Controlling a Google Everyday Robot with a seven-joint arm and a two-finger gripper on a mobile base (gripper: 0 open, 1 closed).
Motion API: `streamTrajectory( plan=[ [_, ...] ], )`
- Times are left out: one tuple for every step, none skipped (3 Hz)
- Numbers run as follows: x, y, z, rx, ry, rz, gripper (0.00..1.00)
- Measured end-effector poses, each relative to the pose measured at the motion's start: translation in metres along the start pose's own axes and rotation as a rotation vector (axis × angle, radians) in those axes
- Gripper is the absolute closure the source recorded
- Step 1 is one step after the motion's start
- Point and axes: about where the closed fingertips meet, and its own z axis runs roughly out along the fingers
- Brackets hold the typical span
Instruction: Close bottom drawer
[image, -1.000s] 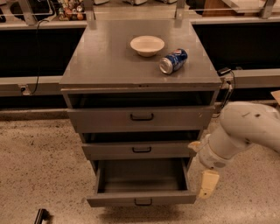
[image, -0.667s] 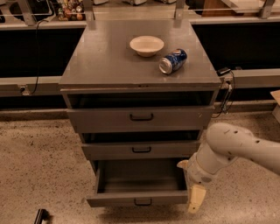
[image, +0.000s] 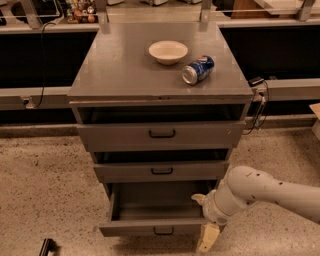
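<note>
Bottom drawer (image: 131, 229): lowest of three, pulled well out. Rigid metal, probably slides on runners, some weight. No grasp needed: push flat front squarely near small black handle (image: 163, 230). Gripper (image: 206, 231) low at drawer's right front corner; cannot tell whether open or closed.

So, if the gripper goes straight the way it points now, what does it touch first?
The gripper points down, beside the bottom drawer's right front corner, so it would probably meet the speckled floor first; depth is unclear.
</note>
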Motion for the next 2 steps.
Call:
streamTrajectory(
  plan=[
    [0.001, -0.001, 0.018, -0.072, 0.013, -0.001, 0.00],
    [0.013, -0.019, 0.070, -0.085, -0.017, 0.021, 0.00]
  ],
)
